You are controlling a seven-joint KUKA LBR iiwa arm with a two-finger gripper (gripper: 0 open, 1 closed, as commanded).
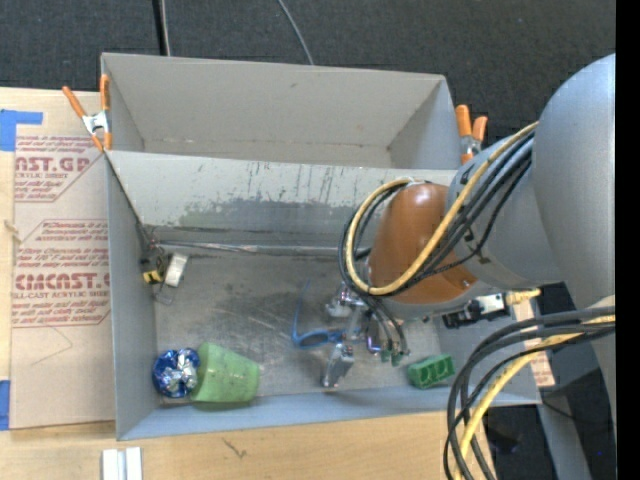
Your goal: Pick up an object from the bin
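Observation:
My gripper (337, 338) is low over the bin floor, right of the middle near the front wall. It is open, with one finger (335, 368) towards the front and the other towards the back. A small thin blue thing (308, 334) lies on the floor between and just left of the fingertips; I cannot tell whether they touch it. A small green ribbed block (430, 371) lies to the right of the gripper by the front wall.
A light green cup (227, 376) lies on its side at the front left, with a blue and silver ball (176, 372) against its left end. A small white and yellow piece (166, 269) sits by the left wall. The arm's orange cover and cables hang above the bin's right part.

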